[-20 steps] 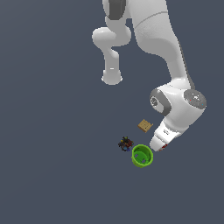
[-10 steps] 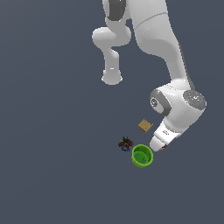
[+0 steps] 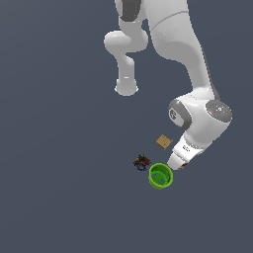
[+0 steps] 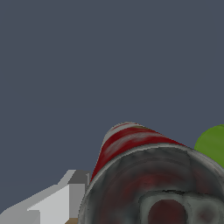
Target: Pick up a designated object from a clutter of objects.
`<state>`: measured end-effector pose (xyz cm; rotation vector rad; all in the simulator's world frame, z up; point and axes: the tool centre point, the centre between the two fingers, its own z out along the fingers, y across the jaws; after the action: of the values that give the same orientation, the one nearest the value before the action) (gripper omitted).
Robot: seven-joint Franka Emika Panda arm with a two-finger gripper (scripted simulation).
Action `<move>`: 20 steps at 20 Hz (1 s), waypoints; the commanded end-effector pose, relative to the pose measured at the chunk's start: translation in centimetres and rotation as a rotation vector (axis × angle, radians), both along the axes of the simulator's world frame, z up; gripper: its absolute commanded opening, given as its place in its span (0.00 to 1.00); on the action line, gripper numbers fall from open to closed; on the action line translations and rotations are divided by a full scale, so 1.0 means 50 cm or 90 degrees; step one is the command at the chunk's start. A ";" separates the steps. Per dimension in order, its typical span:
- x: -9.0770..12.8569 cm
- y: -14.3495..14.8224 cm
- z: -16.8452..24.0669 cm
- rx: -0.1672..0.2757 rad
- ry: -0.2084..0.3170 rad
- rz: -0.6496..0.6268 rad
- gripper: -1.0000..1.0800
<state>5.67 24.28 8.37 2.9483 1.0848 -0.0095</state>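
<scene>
The soup can [image 4: 131, 144], red-and-white with a silver end, fills the wrist view very close up. One pale finger [image 4: 65, 197] lies against its side; the other finger is hidden behind the can. In the exterior view my gripper [image 3: 179, 165] is low over the can, of which only a red sliver [image 3: 184, 166] shows. The bright green cup [image 3: 160, 176] stands right beside the gripper, toward the exterior view's left, and also shows in the wrist view [image 4: 213, 145]. The gripper looks shut on the can.
A flat tan square [image 3: 163, 142] lies just beyond the gripper. A dark multicoloured knot-like thing [image 3: 142, 162] lies to the exterior view's left of the green cup. The arm's base [image 3: 127, 89] stands farther back on the dark grey floor.
</scene>
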 end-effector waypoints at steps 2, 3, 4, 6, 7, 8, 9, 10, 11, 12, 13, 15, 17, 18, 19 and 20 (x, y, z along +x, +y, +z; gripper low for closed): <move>0.004 -0.017 0.031 0.001 -0.003 0.000 0.00; 0.004 -0.024 0.041 0.001 -0.003 0.000 0.00; 0.005 -0.032 0.052 0.001 -0.003 0.000 0.00; 0.005 -0.050 0.079 0.001 -0.003 0.000 0.00; 0.005 -0.060 0.094 0.001 -0.003 0.000 0.00; 0.006 -0.071 0.111 0.001 -0.003 0.000 0.00; 0.006 -0.083 0.128 0.001 -0.003 0.000 0.00; 0.007 -0.096 0.147 0.001 -0.003 0.000 0.00; 0.007 -0.109 0.167 0.001 -0.003 0.000 0.00; 0.008 -0.122 0.188 0.001 -0.003 0.000 0.00; 0.008 -0.137 0.209 0.001 -0.003 0.000 0.00; 0.010 -0.165 0.252 0.002 -0.003 0.000 0.00; 0.011 -0.193 0.295 0.002 -0.003 0.000 0.00; 0.012 -0.207 0.316 0.002 -0.003 0.000 0.00; 0.013 -0.221 0.337 0.002 -0.003 0.001 0.00; 0.013 -0.235 0.358 0.002 -0.003 0.001 0.00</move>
<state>6.27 13.57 24.46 2.9497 1.0858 -0.0059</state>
